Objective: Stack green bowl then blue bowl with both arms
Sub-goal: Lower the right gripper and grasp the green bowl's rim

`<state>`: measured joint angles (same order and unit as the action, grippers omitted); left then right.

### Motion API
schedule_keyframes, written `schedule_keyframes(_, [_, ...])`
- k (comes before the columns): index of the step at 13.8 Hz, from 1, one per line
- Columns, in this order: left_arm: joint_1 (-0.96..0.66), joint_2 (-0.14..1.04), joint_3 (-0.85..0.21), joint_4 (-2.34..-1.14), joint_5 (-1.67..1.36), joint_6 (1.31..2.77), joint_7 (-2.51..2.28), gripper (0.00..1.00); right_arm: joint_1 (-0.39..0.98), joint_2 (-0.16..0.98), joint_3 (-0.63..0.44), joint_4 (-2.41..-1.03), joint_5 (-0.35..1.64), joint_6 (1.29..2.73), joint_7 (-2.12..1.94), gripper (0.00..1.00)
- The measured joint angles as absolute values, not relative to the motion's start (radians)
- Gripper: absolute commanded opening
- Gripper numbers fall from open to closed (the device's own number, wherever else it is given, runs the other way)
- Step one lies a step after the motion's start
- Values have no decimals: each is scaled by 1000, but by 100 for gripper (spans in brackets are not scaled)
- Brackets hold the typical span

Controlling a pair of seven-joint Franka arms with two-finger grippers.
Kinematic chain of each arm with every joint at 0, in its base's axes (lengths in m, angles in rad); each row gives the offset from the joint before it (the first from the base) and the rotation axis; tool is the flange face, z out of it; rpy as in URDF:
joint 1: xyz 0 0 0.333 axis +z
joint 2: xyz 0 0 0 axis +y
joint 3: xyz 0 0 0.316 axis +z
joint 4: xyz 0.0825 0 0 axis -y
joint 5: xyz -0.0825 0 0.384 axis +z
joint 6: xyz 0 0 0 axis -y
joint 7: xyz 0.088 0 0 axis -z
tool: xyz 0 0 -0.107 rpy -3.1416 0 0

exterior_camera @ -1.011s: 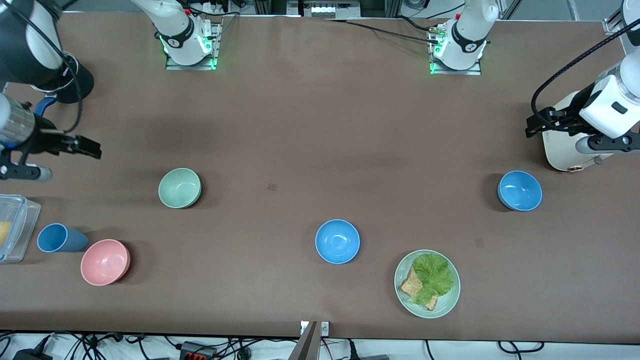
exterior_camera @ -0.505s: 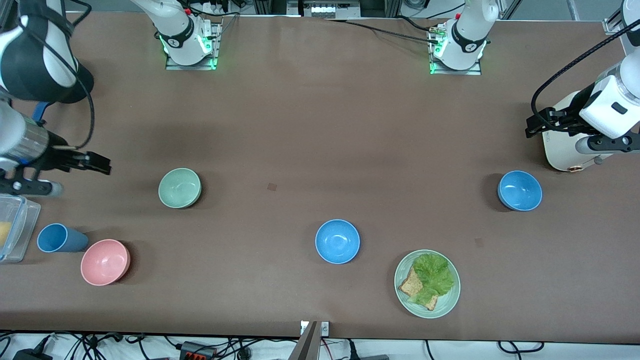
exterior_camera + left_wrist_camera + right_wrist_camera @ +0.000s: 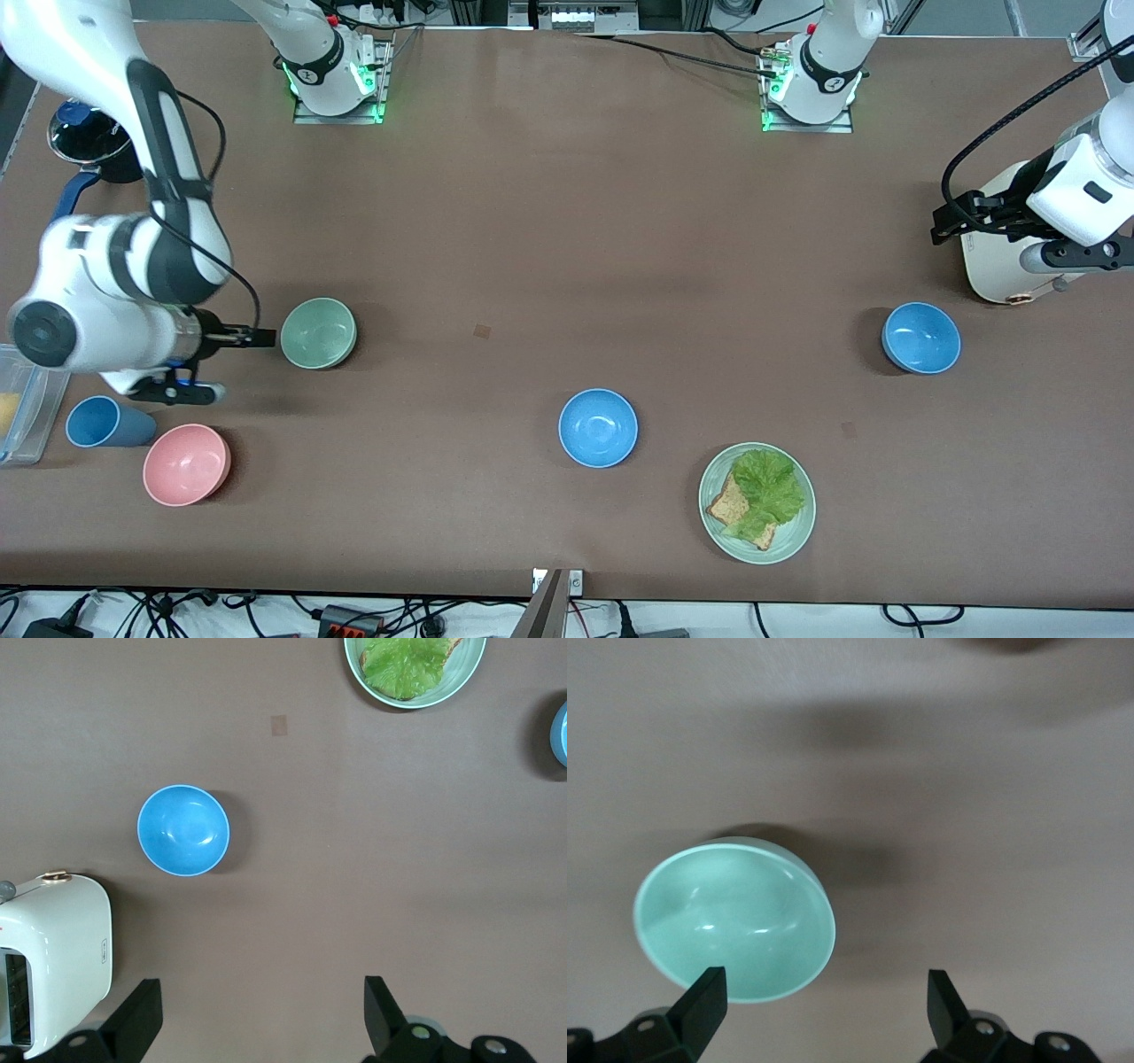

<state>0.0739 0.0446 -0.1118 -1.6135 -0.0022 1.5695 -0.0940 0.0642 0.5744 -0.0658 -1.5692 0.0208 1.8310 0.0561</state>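
The green bowl [image 3: 319, 332] [image 3: 735, 920] sits upright and empty toward the right arm's end of the table. My right gripper [image 3: 257, 338] [image 3: 824, 1010] hangs open just beside it, one finger [image 3: 704, 1003] over the bowl's rim, holding nothing. Two blue bowls show: one [image 3: 598, 428] mid-table, nearer the front camera, the other [image 3: 921, 338] [image 3: 183, 830] toward the left arm's end. My left gripper [image 3: 948, 221] [image 3: 261, 1019] waits open and empty over bare table by the white toaster, apart from that second blue bowl.
A white toaster [image 3: 1001, 257] [image 3: 53, 966] stands at the left arm's end. A pale green plate [image 3: 795, 540] carries lettuce and toast. A pink bowl [image 3: 187, 464], a blue cup [image 3: 106, 422] and a clear container [image 3: 22, 403] sit near the right arm's elbow.
The right arm has swung in from the table's end and brought its open gripper up beside the green bowl. The left arm and all bowls have stayed put.
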Motion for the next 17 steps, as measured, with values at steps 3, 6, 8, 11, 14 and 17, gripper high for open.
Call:
schedule_keyframes(3, [74, 45, -112, -1613, -2, 1570, -94, 100, 65, 627, -66, -1569, 21, 1850, 56, 100])
schedule_keyframes(6, [74, 45, -112, -1613, -2, 1570, -94, 100, 66, 642, -65, -1569, 21, 1857, 56, 93])
schedule_keyframes(8, [74, 45, -112, -1613, -2, 1570, -94, 100, 66, 651, -65, -1569, 22, 1861, 56, 82])
schedule_keyframes(11, [74, 45, -112, -1613, -2, 1570, -94, 100, 66, 672, -65, -1569, 22, 1872, 56, 77])
schedule_keyframes(14, [74, 45, -112, -1613, -2, 1570, -94, 100, 67, 694, -56, -1569, 25, 1875, 56, 65])
schedule_keyframes(17, [74, 45, -112, -1613, -2, 1570, -94, 100, 68, 709, -51, -1573, 26, 1875, 56, 6])
